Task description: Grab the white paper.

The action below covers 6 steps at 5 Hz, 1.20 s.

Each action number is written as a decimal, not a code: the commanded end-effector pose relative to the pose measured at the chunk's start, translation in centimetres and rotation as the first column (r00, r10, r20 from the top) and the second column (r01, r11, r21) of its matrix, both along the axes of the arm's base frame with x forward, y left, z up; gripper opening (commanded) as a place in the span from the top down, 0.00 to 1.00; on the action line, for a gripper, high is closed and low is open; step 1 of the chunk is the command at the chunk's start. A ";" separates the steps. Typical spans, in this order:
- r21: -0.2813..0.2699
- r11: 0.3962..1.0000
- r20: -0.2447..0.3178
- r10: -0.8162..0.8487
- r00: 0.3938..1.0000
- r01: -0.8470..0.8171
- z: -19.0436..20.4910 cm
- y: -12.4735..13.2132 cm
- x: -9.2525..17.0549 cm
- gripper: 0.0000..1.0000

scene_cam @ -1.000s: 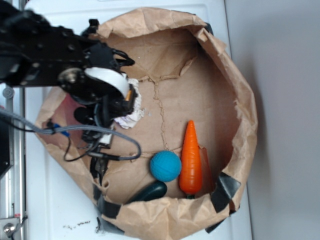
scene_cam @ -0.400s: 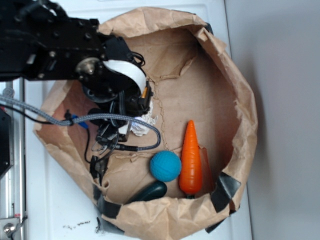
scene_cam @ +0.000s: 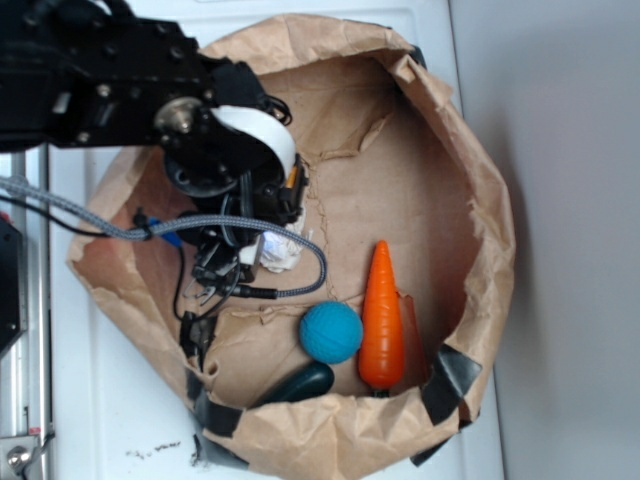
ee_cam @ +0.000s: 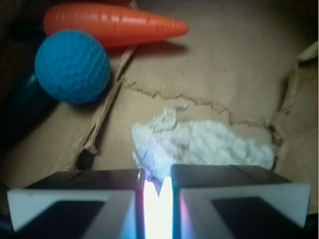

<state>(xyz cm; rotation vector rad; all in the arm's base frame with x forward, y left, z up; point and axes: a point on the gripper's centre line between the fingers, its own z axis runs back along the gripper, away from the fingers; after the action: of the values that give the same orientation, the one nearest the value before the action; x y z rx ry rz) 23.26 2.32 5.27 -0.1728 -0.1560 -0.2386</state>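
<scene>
Our jaws stand nearly closed in the wrist view, only a thin bright slit left between the two pads, and none of the white paper (ee_cam: 199,144) is pinched in that slit; the whole wad lies just beyond the pads on the floor of the brown paper bag (scene_cam: 400,200). From the exterior view we see the gripper (scene_cam: 262,250) reaching down inside the bag, whose rolled walls pen everything in. The blue ball (ee_cam: 73,66) and the orange carrot (ee_cam: 114,23) lie well apart from the paper.
</scene>
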 end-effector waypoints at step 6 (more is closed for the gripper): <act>0.097 0.995 0.018 0.023 1.000 -0.024 0.3 1.7 2.5 0.00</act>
<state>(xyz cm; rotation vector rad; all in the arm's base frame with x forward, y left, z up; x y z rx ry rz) 24.68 3.56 4.48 -0.0844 -0.1249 -0.2140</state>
